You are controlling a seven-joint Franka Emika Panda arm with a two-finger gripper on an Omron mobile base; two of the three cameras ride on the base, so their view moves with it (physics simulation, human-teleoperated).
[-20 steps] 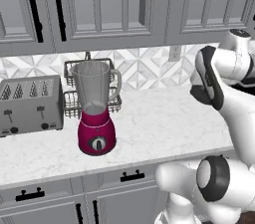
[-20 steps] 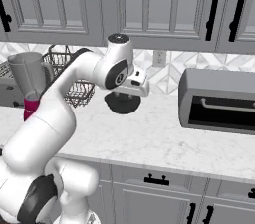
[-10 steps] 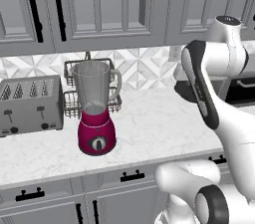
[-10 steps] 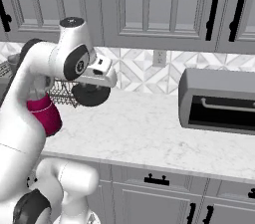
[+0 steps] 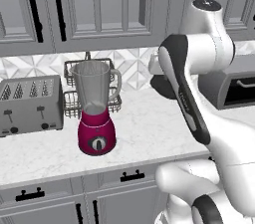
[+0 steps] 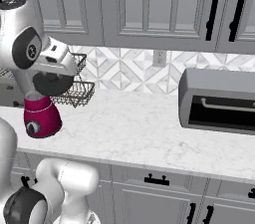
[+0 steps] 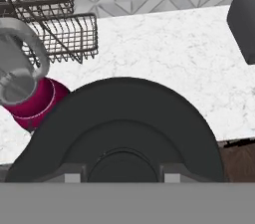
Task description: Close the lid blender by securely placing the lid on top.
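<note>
The blender (image 5: 96, 129) stands on the counter, a magenta base under a tall clear jar (image 5: 92, 87) with an uncovered mouth. My gripper (image 7: 122, 172) is shut on the lid (image 7: 124, 128), a flat round black cap that takes up the lower middle of the hand view. The left base view places the lid (image 5: 162, 86) in the air to the right of the jar, partly behind my arm. From the right base camera, the lid (image 6: 52, 83) hangs just above the blender base (image 6: 42, 116). The jar (image 7: 16, 75) lies left of the lid in the hand view, apart from it.
A grey four-slot toaster (image 5: 30, 104) stands left of the blender. A wire rack (image 7: 63, 39) sits behind it against the tiled wall. A dark oven-like appliance (image 6: 219, 99) takes up the counter's right end. Grey cabinets hang overhead. Bare marble counter (image 6: 134, 128) lies between blender and oven.
My arm has swung left along the counter with the lid in its grip, from mid-counter to just beside the blender jar. The blender has stayed put.
</note>
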